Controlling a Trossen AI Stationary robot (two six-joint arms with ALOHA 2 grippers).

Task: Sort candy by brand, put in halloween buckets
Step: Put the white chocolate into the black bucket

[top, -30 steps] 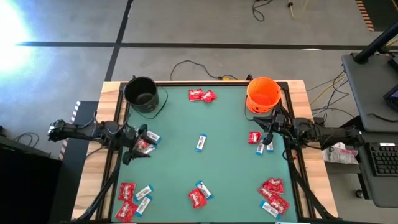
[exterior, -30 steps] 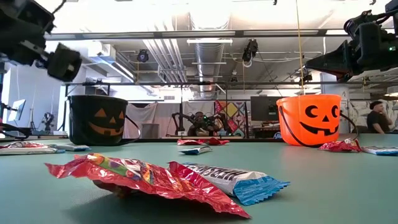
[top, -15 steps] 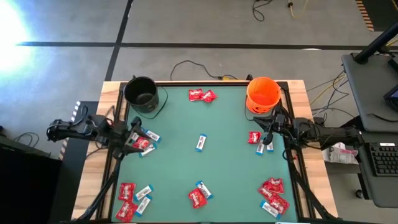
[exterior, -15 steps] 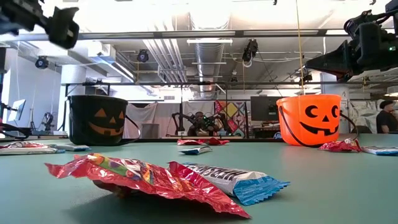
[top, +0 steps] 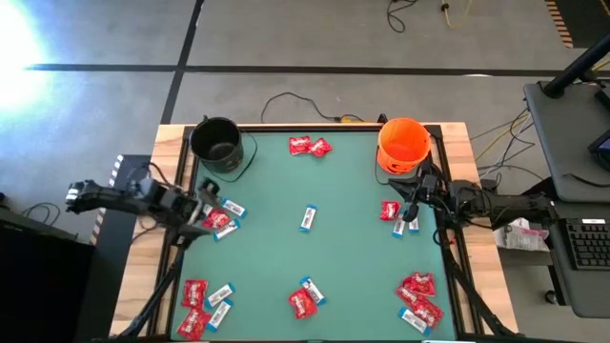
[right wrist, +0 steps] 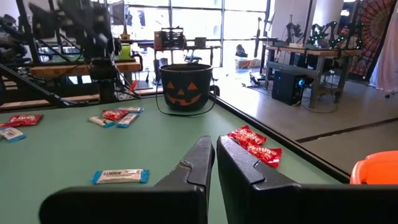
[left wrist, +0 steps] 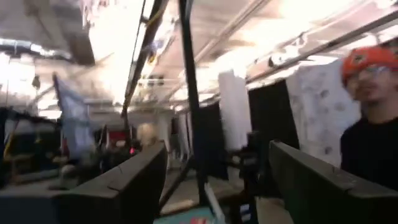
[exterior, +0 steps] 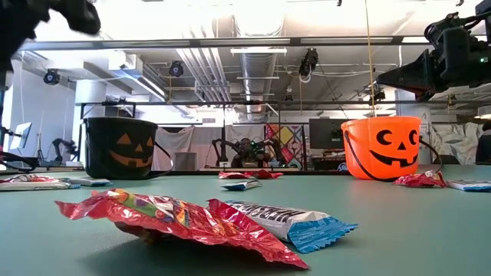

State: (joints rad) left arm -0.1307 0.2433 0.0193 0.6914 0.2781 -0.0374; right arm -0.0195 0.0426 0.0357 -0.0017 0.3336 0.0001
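- Candy lies scattered on the green worktop (top: 353, 248); a red packet (top: 218, 221) and a white-and-blue bar (top: 232, 210) are seen just beside the left claw (top: 204, 202).
- The left claw's fingers are spread apart, raised above the worktop.
- The right claw (top: 411, 205), fingers together, is held near the orange bucket (top: 402, 144).
- The black bucket (top: 216, 144) stands at the far left corner.

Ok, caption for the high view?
Candy scattered on table; black bucket, orange bucket at far corners.

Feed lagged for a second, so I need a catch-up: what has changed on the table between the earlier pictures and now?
The left gripper has pulled back toward the table's left edge and risen, open and empty. The right gripper stayed shut near the orange bucket. The candy and black bucket stayed put.
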